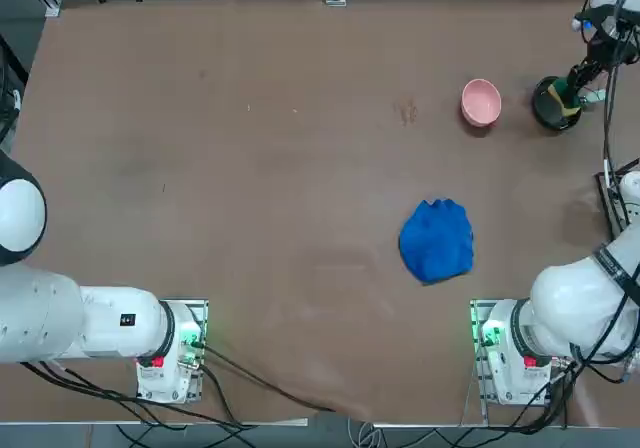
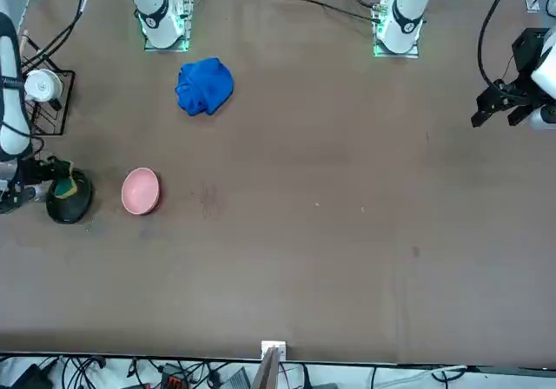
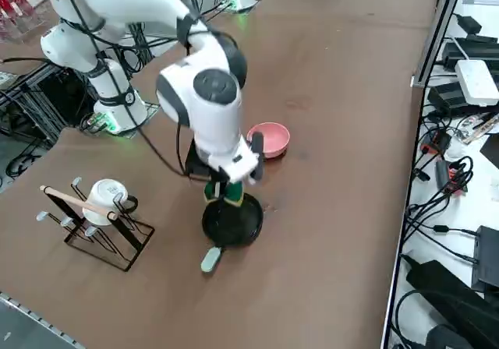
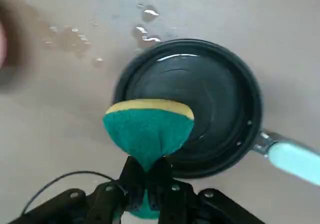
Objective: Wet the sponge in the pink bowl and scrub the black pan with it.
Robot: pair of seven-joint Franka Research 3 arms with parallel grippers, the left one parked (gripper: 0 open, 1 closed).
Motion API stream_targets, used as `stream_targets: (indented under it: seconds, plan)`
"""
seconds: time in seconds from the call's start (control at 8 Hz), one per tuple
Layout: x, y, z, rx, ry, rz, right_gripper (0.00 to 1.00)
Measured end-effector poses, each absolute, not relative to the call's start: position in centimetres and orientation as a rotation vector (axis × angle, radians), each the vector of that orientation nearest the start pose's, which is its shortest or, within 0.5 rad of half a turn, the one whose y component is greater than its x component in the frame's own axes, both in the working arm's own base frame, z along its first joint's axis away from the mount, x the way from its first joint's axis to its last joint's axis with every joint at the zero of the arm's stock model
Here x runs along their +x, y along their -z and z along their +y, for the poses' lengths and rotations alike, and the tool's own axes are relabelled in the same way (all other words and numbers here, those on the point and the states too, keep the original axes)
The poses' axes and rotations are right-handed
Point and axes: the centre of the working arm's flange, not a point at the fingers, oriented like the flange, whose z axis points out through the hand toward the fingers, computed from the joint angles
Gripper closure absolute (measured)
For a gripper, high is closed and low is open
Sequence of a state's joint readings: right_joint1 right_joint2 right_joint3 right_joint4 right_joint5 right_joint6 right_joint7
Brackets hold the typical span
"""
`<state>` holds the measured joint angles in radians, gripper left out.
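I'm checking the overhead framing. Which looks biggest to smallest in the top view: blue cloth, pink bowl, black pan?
1. blue cloth, clearly largest.
2. pink bowl and black pan look about alike; the pan is partly hidden under the right claw holding the sponge.

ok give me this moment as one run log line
right hand: shut on sponge | position: over black pan | pink bowl: beside pan | water drops on table
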<state>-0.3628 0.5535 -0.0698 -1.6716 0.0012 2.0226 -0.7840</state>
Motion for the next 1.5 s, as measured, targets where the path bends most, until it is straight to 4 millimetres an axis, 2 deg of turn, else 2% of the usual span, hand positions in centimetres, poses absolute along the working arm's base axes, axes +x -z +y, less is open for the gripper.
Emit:
stream_targets:
  seconds: [0.25, 0.5, 0.62, 0.88, 1.12, 1.38, 1.5]
  plan:
    - [60.4, -23.4, -27.3, -3.013, -0.252, -0.553, 0.93]
    - [59.9, -20.7, -29.1, -3.006, -0.251, -0.575, 0.93]
    - [60.0, -20.7, -30.0, -3.008, -0.24, -0.584, 0.93]
    - [60.9, -21.4, -30.6, -3.024, -0.208, -0.595, 0.93]
    - [62.2, -21.6, -29.3, -3.016, -0.181, -0.632, 0.93]
    - [63.8, -21.6, -25.6, -2.99, -0.18, -0.713, 0.93]
    - [64.1, -21.4, -24.4, -2.974, -0.202, -0.736, 0.93]
